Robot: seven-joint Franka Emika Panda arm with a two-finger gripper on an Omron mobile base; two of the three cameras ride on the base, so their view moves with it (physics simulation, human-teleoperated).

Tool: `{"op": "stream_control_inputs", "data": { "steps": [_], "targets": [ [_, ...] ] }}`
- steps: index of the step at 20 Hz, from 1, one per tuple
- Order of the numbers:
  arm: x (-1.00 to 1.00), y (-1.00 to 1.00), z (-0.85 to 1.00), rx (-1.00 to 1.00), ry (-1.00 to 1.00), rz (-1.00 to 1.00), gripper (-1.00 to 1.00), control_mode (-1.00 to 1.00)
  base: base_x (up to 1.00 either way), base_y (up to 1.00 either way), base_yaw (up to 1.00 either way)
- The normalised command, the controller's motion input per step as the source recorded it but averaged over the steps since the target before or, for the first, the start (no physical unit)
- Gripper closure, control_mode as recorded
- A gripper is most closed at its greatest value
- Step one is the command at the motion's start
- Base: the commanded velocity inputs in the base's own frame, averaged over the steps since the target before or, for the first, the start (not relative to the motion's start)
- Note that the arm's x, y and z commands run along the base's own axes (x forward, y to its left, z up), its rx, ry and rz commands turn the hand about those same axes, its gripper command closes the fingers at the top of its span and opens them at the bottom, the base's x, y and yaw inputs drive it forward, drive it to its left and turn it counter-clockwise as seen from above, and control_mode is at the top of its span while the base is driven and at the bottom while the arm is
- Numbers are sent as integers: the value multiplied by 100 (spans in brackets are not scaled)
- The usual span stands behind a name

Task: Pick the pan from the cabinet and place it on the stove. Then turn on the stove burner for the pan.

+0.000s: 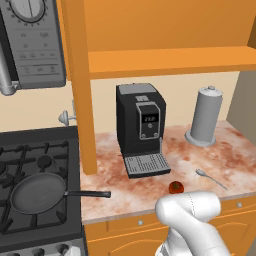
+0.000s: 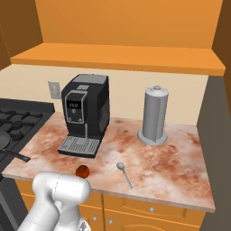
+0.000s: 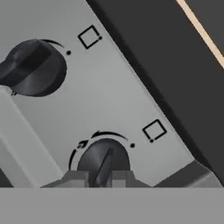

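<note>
Pan (image 1: 37, 193) sits centred on the stove's (image 1: 30, 235) near burner, ready for heat; the gripper (image 3: 103, 177), jaws narrow, pinches 1 knob (image 3: 104, 161) to turn it.

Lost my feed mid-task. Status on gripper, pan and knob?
Gripper shut on stove knob. Pan sits on stove burner, handle over counter. Nothing in the way.

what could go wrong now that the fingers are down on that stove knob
The dark fingers sit closed against the lower round black knob on the grey panel; a second black knob sits alongside, so the wrong burner might light. The dark grey frying pan's thin black handle overhangs the marble counter, easy to bump.
</note>
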Motion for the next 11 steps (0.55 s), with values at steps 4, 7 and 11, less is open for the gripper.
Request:
{"op": "stream_control_inputs", "data": {
  "steps": [4,7,11],
  "targets": [
    [0,0,8,-29,1,0,100,-100,0,0,0],
    [-1,0,6,-29,1,0,100,-100,0,0,0],
    [-2,0,4,-27,1,0,100,-100,0,0,0]
  ]
}}
